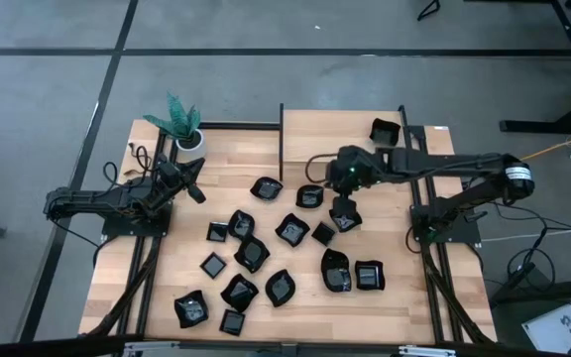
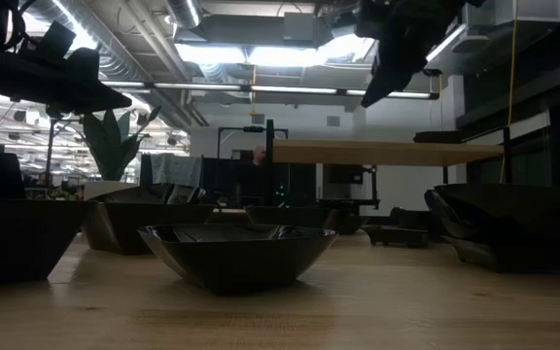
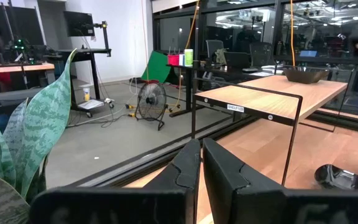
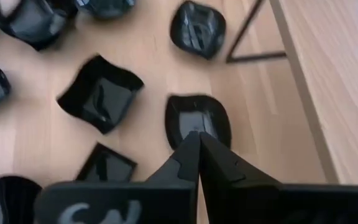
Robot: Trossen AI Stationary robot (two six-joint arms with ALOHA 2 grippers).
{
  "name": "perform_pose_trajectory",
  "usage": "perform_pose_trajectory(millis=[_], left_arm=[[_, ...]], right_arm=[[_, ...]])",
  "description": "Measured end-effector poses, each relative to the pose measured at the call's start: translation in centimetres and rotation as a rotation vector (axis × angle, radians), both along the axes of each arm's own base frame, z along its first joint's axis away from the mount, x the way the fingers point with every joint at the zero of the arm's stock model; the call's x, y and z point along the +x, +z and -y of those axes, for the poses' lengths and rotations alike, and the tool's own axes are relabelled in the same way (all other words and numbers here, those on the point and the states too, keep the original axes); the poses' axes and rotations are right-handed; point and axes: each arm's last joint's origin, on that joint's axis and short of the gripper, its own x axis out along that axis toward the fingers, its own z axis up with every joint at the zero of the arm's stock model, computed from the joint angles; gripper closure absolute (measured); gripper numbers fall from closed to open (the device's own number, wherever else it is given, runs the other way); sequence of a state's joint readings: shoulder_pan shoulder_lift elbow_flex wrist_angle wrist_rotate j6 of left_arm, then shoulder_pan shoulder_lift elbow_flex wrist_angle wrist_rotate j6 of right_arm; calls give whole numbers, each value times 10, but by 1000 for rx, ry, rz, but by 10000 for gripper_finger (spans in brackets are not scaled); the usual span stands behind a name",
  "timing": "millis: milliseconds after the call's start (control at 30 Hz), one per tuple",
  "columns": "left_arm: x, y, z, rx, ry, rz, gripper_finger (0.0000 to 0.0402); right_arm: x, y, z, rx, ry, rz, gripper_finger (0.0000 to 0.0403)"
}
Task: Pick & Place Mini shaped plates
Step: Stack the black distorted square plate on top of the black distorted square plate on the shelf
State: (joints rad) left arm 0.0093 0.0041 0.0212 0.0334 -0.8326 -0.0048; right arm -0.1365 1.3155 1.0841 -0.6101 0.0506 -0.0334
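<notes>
The mini shaped plates [image 1: 292, 229] lie scattered over the middle and near part of the wooden bench [image 1: 429, 307], with one more [image 1: 385, 130] up on the raised shelf [image 1: 340, 126]. The right tool [image 1: 344, 214] hangs above a rounded plate [image 4: 197, 119] near the shelf, fingers pressed together and empty. The left tool [image 1: 196, 182] waits beside the potted plant [image 1: 180, 121], fingers pressed together

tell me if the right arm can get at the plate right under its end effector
Probably yes: the right end effector, fingers shut, hangs directly over that plate, which lies apart from the other plates with nothing covering it.
</notes>
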Motion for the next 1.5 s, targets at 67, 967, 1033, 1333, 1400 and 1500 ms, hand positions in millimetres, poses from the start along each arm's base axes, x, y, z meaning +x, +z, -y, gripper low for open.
perform_pose_trajectory(millis=[67, 967, 1033, 1333, 1400, 1500], left_arm=[[0, 0, 0, 0, 0, 0, 386], [0, 0, 0, 0, 0, 0, 386], [0, 0, 0, 0, 0, 0, 386], [0, 0, 0, 0, 0, 0, 386], [0, 0, 0, 0, 0, 0, 386], [0, 0, 0, 0, 0, 0, 386]], right_arm=[[1, -4, -3, 5, 4, 14, 388], [1, -59, -11, 135, -147, -408, 380], [5, -65, -11, 136, -147, -434, 376], [8, -73, -30, 204, 50, -484, 342], [7, -73, -39, 183, 103, -499, 333], [7, -73, -52, 114, 121, -505, 317]])
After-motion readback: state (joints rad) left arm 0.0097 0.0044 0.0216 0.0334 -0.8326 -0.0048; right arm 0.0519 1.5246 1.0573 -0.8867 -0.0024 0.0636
